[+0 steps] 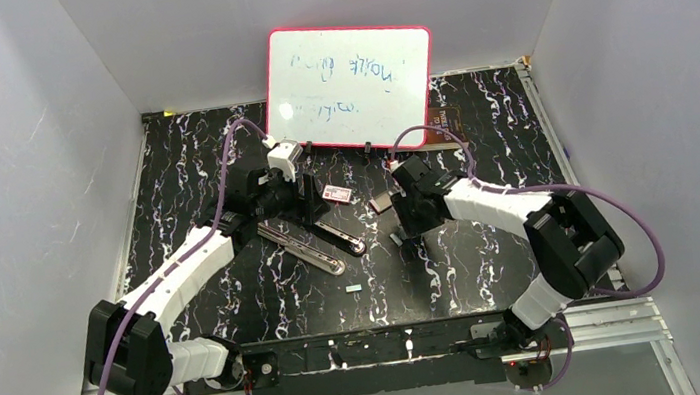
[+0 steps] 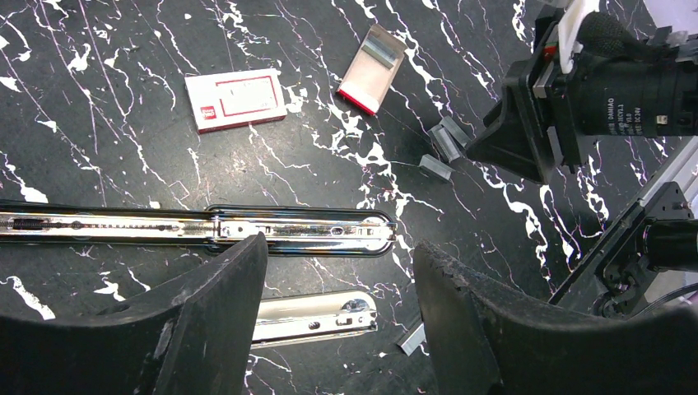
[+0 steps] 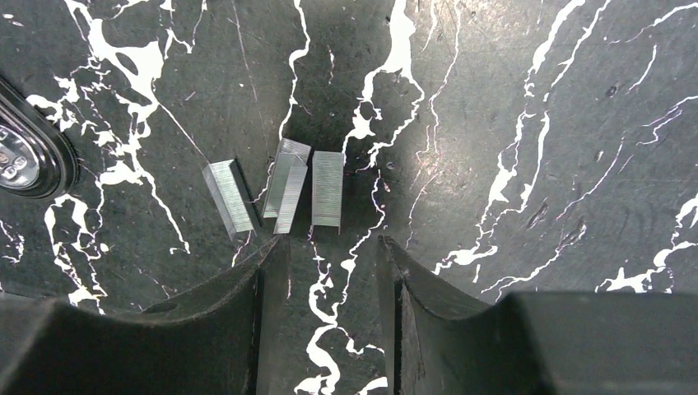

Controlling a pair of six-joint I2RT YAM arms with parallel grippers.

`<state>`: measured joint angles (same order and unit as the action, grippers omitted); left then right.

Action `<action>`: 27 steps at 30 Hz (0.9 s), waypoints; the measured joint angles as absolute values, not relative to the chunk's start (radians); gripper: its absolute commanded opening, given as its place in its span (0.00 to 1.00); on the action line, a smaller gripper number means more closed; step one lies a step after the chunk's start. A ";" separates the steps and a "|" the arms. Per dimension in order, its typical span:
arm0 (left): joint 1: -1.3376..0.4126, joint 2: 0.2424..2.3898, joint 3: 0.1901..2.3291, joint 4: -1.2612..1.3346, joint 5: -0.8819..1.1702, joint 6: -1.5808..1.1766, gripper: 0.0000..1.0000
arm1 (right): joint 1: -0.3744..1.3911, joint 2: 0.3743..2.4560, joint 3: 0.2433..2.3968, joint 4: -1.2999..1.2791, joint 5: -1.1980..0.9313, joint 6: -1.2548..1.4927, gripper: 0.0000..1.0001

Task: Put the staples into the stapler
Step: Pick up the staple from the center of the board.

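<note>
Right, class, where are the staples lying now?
In the right wrist view, the staples lie just ahead of the right end effector, near the tip of the stapler.

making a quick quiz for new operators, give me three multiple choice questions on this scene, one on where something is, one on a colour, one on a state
1. Where do the staples nearest the right gripper lie?
A in a bowl
B on the table, just ahead of its fingertips
C clamped between its fingers

2. What colour is the label on the small white box?
A blue
B green
C red

3. How is the stapler?
A opened out flat, metal rail exposed
B shut
C standing on end

Answers:
1 B, the right wrist view shows the strips lying on the table beyond the open, empty fingers.
2 C, the left wrist view shows a red frame and patch on the box.
3 A, both halves lie spread on the table with the shiny rail facing up.
</note>
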<state>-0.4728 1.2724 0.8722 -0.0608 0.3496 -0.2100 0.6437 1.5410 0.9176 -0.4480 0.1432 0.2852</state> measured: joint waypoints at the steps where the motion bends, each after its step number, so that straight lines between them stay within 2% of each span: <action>1: -0.473 1.272 0.872 -0.061 0.350 -0.210 0.64 | 0.644 1.550 0.918 -0.448 0.143 0.285 0.52; 10: -0.473 1.272 0.872 -0.061 0.350 -0.210 0.64 | 0.644 1.610 0.918 -0.439 0.135 0.284 0.49; 27: -0.473 1.272 0.872 -0.061 0.350 -0.210 0.64 | 0.644 1.613 0.918 -0.420 0.162 0.284 0.25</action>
